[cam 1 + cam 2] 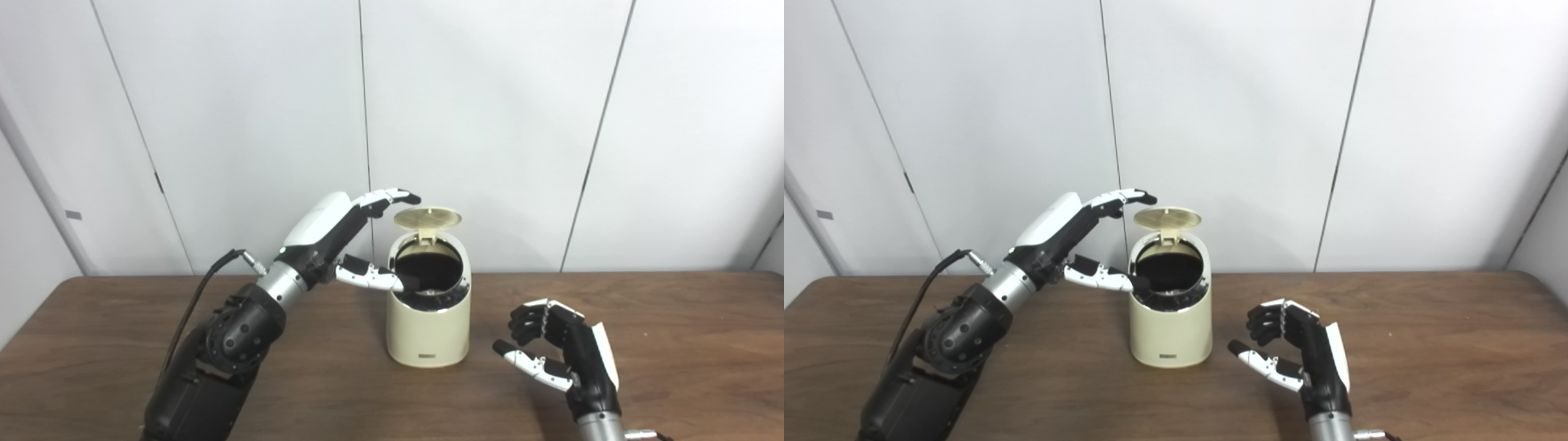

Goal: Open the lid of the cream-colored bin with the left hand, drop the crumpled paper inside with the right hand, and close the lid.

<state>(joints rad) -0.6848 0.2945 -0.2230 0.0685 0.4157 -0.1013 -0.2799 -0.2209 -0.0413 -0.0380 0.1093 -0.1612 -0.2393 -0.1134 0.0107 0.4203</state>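
Left hand [334, 236] has its fingers [392, 196] stretched out wide, tips hovering just beside the raised lid [427, 217], while the thumb reaches down to the bin's dark rim; can't tell if it actually touches. Nothing gripped. Right hand [560, 349] sits low near the bin's right side, fingers [530, 321] curled in loosely with the thumb sticking out, a gap between them and nothing in it.

The cream-colored bin [429, 331] is a smooth rounded plastic cylinder with a slanted top, standing mid tabletop [674, 343], which is dark wood grain. Lid's flipped up on its back hinge, a ribbed round disc. Inside looks black. Crumpled paper isn't visible to me.
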